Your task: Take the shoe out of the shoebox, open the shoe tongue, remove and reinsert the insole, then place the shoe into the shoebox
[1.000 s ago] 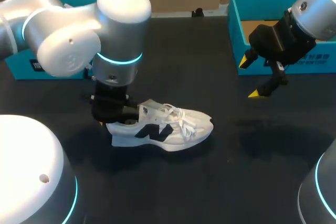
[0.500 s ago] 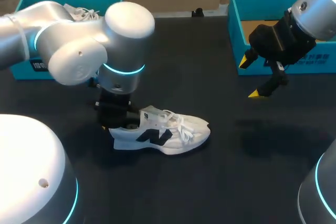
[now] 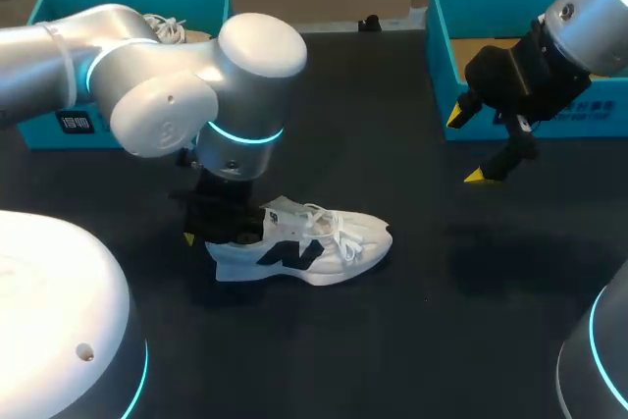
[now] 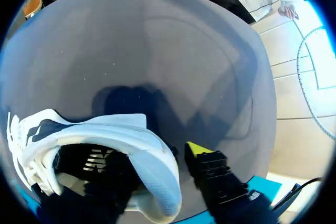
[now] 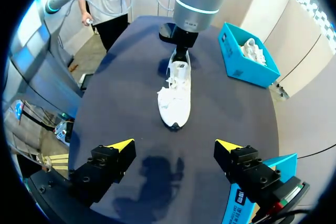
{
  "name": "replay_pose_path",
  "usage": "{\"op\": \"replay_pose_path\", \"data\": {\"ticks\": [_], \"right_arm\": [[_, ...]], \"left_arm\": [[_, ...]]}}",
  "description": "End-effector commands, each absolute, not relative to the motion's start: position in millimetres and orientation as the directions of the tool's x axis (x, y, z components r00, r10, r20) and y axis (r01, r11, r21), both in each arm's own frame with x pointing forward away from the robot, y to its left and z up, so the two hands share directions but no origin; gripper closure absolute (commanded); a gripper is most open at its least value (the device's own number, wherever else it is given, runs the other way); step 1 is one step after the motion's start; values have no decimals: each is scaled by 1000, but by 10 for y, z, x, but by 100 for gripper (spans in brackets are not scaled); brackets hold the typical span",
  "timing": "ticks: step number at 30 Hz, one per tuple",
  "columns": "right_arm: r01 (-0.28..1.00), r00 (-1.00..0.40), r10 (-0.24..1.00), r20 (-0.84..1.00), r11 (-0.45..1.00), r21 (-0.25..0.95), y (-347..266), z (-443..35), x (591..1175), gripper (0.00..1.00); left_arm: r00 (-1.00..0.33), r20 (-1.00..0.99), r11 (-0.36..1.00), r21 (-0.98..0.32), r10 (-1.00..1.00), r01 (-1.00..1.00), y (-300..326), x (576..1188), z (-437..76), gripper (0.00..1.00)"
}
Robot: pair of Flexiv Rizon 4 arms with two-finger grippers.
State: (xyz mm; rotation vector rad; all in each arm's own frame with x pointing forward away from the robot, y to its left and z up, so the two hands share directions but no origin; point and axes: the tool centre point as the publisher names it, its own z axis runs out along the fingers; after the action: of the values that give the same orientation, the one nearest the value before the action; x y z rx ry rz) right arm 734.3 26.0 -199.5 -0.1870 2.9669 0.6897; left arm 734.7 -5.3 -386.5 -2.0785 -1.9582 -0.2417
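White sneaker (image 3: 304, 247), mid-counter (image 3: 412, 340), heel being released by left jaws, nudged slightly toward left edge just now; right jaws spread, idle beside far-right teal shoebox (image 3: 440, 56); tongue-opening pending.

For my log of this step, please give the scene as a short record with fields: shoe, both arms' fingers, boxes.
shoe: white, upright on the table, outside both boxes
left gripper: fingers opening to release the heel, one inside, one outside
right gripper: fingers open, empty, above the table before the right shoebox
left shoebox: holds a second white shoe
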Motion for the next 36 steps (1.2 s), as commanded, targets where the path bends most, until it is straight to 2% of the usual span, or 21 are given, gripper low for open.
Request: {"op": "replay_pose_path", "data": {"ticks": [1,7,19,36], "right_arm": [[-138,-989,-98,-114,891,431,270,-2007,7348,0],[-138,-989,-98,-114,891,431,270,-2007,7348,0],[-138,-989,-98,-114,891,431,270,-2007,7348,0],[-138,-989,-98,-114,891,431,270,-2007,7348,0]], "left_arm": [[84,304,-59,-89,949,994,-56,7307,-3816,0],[89,286,-66,-87,954,994,-78,7224,-3680,0],[-13,176,26,-68,984,997,-129,7188,-3148,0],[-273,84,284,-191,958,939,161,7177,-2688,0]]}}
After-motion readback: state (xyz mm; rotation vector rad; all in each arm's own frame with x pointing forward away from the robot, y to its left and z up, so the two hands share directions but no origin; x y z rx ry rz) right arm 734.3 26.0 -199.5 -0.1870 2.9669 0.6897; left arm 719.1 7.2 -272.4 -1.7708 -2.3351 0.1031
